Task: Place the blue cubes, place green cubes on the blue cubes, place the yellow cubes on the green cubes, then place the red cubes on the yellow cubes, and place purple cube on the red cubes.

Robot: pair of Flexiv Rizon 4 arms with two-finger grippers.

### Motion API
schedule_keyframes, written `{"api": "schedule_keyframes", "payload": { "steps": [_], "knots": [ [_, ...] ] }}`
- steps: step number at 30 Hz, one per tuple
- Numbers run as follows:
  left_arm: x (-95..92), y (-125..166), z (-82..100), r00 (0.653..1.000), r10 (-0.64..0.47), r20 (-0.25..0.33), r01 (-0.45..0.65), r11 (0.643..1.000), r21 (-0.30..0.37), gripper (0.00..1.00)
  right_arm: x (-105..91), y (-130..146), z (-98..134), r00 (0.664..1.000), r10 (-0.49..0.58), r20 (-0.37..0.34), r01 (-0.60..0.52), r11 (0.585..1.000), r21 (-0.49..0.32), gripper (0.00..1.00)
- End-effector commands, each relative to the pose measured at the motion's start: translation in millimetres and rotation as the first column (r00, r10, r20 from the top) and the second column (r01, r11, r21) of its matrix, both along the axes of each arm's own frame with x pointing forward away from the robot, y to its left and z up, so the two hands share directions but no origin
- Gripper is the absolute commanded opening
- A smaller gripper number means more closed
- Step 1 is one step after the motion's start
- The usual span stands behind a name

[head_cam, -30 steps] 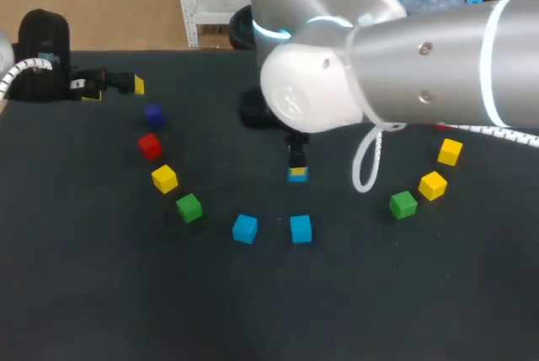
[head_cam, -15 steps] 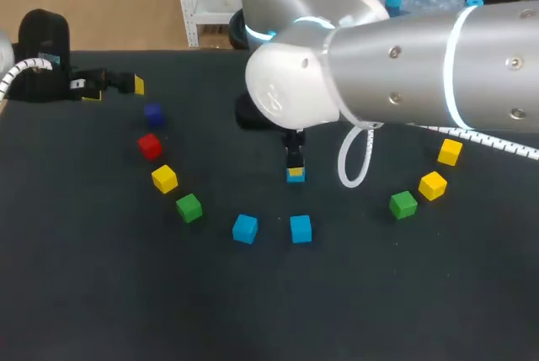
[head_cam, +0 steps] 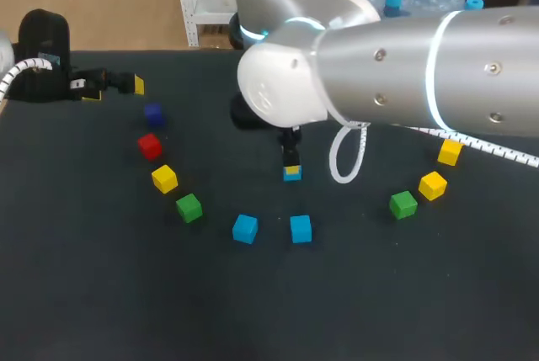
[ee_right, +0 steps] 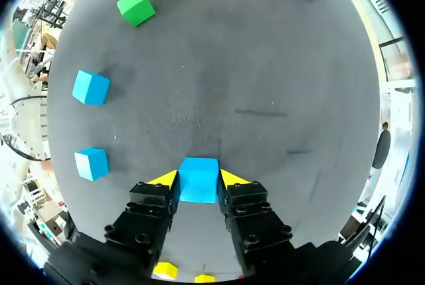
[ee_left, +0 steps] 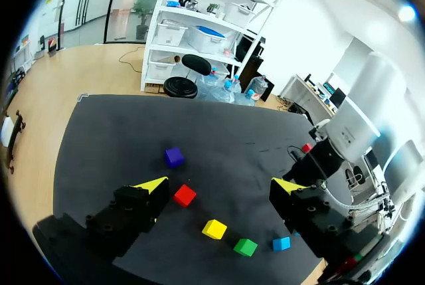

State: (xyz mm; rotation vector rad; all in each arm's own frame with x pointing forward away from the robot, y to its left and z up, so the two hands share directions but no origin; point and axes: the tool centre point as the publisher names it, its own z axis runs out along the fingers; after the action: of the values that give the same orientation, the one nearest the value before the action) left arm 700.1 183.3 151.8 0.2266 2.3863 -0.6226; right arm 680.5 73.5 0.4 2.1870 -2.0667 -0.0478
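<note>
Jaws of the right gripper [ee_right: 198, 178] clamp a blue cube [ee_right: 198, 184]; those of the left gripper [ee_left: 220, 185] stand wide apart.

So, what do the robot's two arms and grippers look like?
The right arm is glossy silver with glowing pale rings; a white cable loop hangs from it. The left arm shows black, with a white ribbed hose. The left gripper and the right gripper are black with yellow tips.
</note>
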Motion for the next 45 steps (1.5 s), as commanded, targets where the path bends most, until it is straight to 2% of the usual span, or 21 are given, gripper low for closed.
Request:
{"api": "schedule_keyframes", "payload": {
  "steps": [1, 9, 10, 11, 14, 15, 16, 23, 30, 37, 45],
  "knots": [
    [-0.5, 2, -1.3, 1.0, -0.004, 0.006, 0.004, 1.0, -0.008, 1.0, 5.4, 4, -4, 1.0, 0.001, -0.012, -0.001, 1.0, -0.005, 0.0],
    [-0.5, 2, -1.3, 1.0, -0.004, 0.006, 0.004, 1.0, -0.008, 1.0, 5.5, 4, -6, 1.0, -0.003, -0.018, 0.003, 1.0, 0.0, 0.0],
    [-0.5, 2, -1.3, 1.0, -0.004, 0.006, 0.004, 1.0, -0.008, 1.0, 5.3, 3, -6, 1.0, -0.005, -0.018, 0.005, 1.0, 0.0, 0.03],
    [-0.5, 2, -1.3, 1.0, -0.004, 0.006, 0.004, 1.0, -0.008, 1.0, 5.0, 3, -6, 1.0, -0.006, -0.018, 0.006, 1.0, 0.0, 0.16],
    [-0.5, 2, -1.3, 1.0, -0.004, 0.006, 0.004, 1.0, -0.008, 1.0, 4.6, 2, -5, 1.0, -0.016, -0.017, 0.016, 1.0, 0.001, 0.47],
    [-0.5, 2, -1.3, 1.0, -0.004, 0.006, 0.004, 1.0, -0.008, 1.0, 4.6, 2, -5, 1.0, -0.017, -0.017, 0.017, 1.0, 0.0, 0.6],
    [-0.5, 2, -1.3, 1.0, -0.004, 0.006, 0.004, 1.0, -0.008, 1.0, 4.4, 2, -5, 1.0, -0.025, -0.016, 0.025, 1.0, -0.001, 1.0],
    [-0.5, 2, -1.3, 1.0, -0.004, 0.006, 0.004, 1.0, -0.008, 1.0, 4.2, -3, -2, 0.997, -0.076, -0.021, 0.076, 0.997, 0.021, 1.0],
    [-0.5, 2, -1.3, 1.0, -0.004, 0.006, 0.004, 1.0, -0.008, 1.0, -2.9, -6, 18, 0.992, -0.129, 0.001, 0.129, 0.989, 0.066, 1.0],
    [-0.5, 2, -1.3, 1.0, -0.004, 0.006, 0.004, 1.0, -0.008, 1.0, -25.6, 2, 41, 0.998, -0.062, 0.026, 0.059, 0.994, 0.089, 1.0],
    [-0.5, 2, -1.3, 1.0, -0.004, 0.006, 0.004, 1.0, -0.008, 1.0, -53.1, 6, 50, 0.999, -0.038, 0.02, 0.036, 0.997, 0.074, 1.0]
  ]
}}
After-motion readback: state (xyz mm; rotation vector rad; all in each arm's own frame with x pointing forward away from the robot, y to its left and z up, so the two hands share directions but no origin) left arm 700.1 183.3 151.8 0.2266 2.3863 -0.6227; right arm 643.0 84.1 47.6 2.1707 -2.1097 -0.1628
